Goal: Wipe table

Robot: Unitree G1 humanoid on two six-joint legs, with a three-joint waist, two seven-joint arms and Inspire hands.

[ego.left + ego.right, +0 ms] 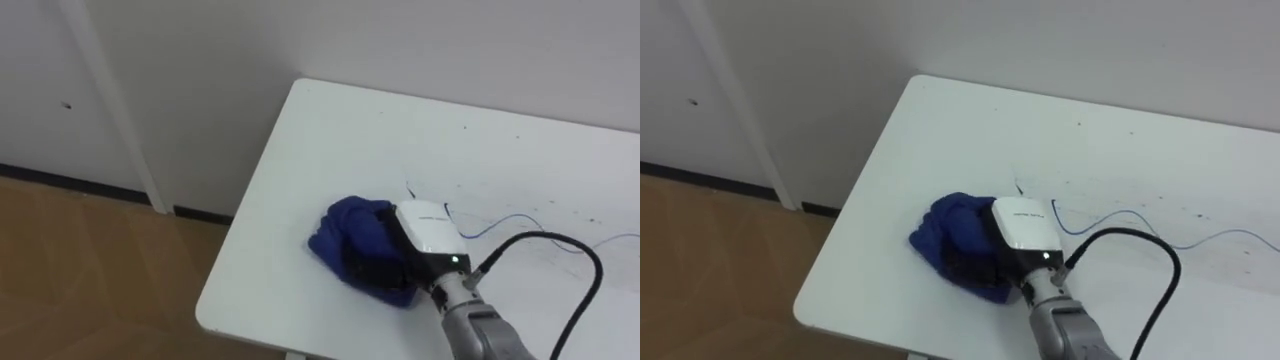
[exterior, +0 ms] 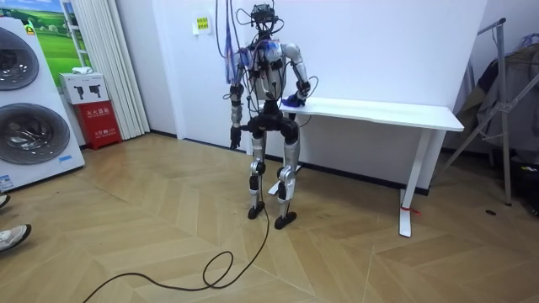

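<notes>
Right hand (image 1: pixel 425 240) is resting on top of the bunched blue cloth (image 1: pixel 350 232), its dark fingers lying across and sinking into the folds. I cannot tell whether they are curling round the fabric or only pressing it down. That cloth is sitting on the white table (image 1: pixel 400 130), with the table's end edge lying just beyond it on the side away from the arm. Thin blue pen lines (image 1: pixel 505 225) are trailing off on the arm's side of the cloth, the closest starting just beside it. Left hand (image 2: pixel 235 136) is hanging at the robot's side, well apart from the cloth, fingers too small to judge. In my judgement the wipe is still needing a pass over those lines. The hand should be keeping even downward pressure and drawing the cloth across them in overlapping strokes without letting it roll up or slide off the edge.
</notes>
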